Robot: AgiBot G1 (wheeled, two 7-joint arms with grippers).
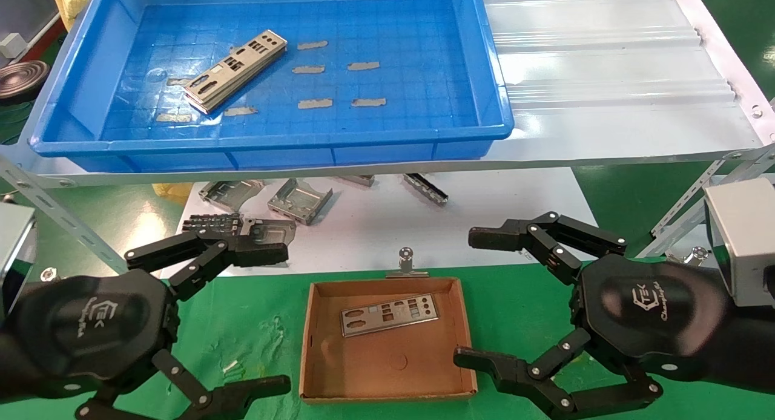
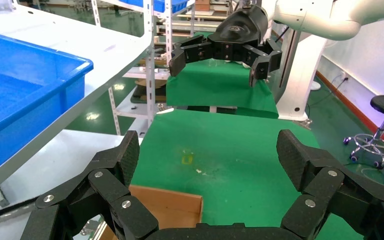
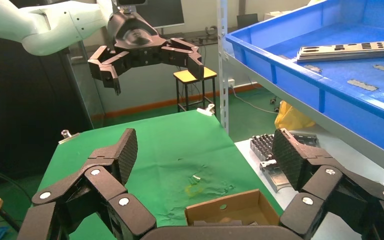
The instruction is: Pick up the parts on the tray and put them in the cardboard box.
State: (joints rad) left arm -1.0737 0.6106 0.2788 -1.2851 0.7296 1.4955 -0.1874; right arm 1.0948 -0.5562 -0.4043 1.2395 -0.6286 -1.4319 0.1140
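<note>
A stack of silver-grey plates lies tilted in the left half of the blue tray on the shelf; it also shows in the right wrist view. One plate lies in the cardboard box on the green cloth; the box also shows in both wrist views. My left gripper is open and empty, left of the box. My right gripper is open and empty, right of the box. Each gripper also appears in the other's wrist view, the left and the right.
Several grey tape strips are stuck on the tray floor. Folded grey metal brackets lie on the white lower surface under the shelf. A metal clip holds the green cloth's far edge. A corrugated white shelf panel extends right of the tray.
</note>
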